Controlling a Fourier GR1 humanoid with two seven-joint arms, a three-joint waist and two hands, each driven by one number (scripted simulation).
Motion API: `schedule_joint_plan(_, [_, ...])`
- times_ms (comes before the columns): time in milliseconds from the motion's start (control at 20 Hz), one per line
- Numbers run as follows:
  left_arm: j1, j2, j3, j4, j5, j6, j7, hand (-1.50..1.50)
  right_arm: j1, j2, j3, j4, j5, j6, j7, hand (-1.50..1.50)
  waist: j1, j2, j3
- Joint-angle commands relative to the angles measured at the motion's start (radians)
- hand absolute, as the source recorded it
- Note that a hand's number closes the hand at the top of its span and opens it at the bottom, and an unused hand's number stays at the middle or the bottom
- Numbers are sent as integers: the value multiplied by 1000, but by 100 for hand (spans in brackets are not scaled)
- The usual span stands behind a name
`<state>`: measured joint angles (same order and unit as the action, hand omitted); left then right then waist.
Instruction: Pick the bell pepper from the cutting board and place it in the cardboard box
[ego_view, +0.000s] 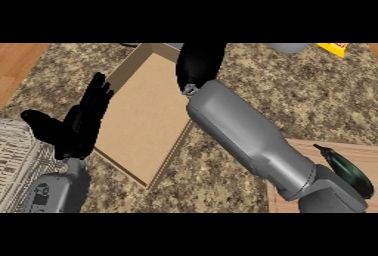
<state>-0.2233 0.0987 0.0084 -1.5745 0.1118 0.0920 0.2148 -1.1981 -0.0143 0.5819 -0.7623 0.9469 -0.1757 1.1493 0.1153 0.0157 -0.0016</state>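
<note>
left hand (77, 125): open, fingers straight, at cardboard box's (144, 117) left wall | right hand (199, 62): over box's far end, finger state unclear | bell pepper: hidden, position unclear | cutting board (295, 150): lower right

Yellow item (334, 48) top right – white woven basket (16, 160) at left edge.

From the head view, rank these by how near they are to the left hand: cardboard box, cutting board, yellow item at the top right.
Measured from the left hand:
1. Cardboard box, right beside it, on its right.
2. Cutting board, lower right, past the right forearm.
3. Yellow item, far top right corner.
</note>
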Motion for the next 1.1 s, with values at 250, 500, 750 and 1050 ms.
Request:
schedule_joint_plan(250, [21, 5, 21, -10, 12, 3, -5, 0, -9, 14, -71, -119, 87, -441, 165, -150, -34, -9, 3])
schedule_joint_plan(500, [47, 29, 46, -7, 25, -11, -4, 0, -7, 14, -183, -218, 85, -629, 144, -150, -42, -14, 3])
schedule_joint_plan(750, [30, 20, 39, -6, 1, 14, -10, 0, 108, 14, -168, -283, 106, -828, 111, -150, -64, -15, 2])
schedule_joint_plan(1050, [77, 23, 49, -35, 8, 15, -3, 0, 234, 14, -116, -367, 222, -921, 162, -150, -96, -27, 1])
